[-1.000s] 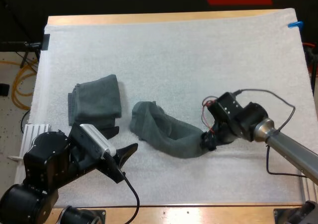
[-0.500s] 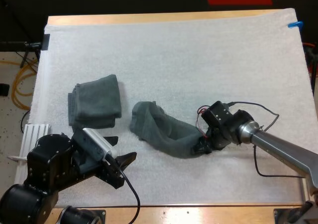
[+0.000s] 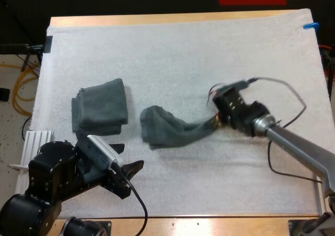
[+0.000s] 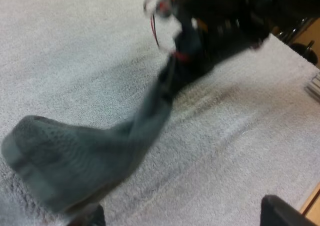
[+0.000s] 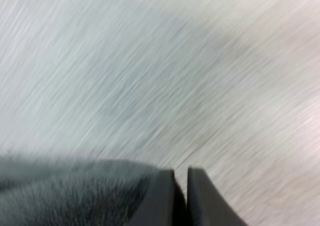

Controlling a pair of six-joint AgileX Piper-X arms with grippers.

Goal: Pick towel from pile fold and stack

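A crumpled dark grey-green towel (image 3: 166,132) lies mid-mat, its right end drawn out into a thin taut strip. My right gripper (image 3: 216,120) is shut on that end and holds it just off the mat. In the right wrist view the fingers (image 5: 165,198) are pressed nearly together, with towel cloth (image 5: 70,188) bunched beside them. From the left wrist view the towel (image 4: 75,161) rises toward the other arm's gripper (image 4: 187,60). My left gripper (image 3: 125,158) is open near the front edge, below the towel's left end. A folded stack of towels (image 3: 100,112) sits at the left.
The white mat (image 3: 183,53) covers the table up to the wooden far edge (image 3: 157,19). A white ribbed block (image 3: 37,139) sits off the mat's front left corner.
My right gripper has shut on the towel's right end and pulled it toward the far side, stretching the towel. My left arm drew back slightly toward the front edge.
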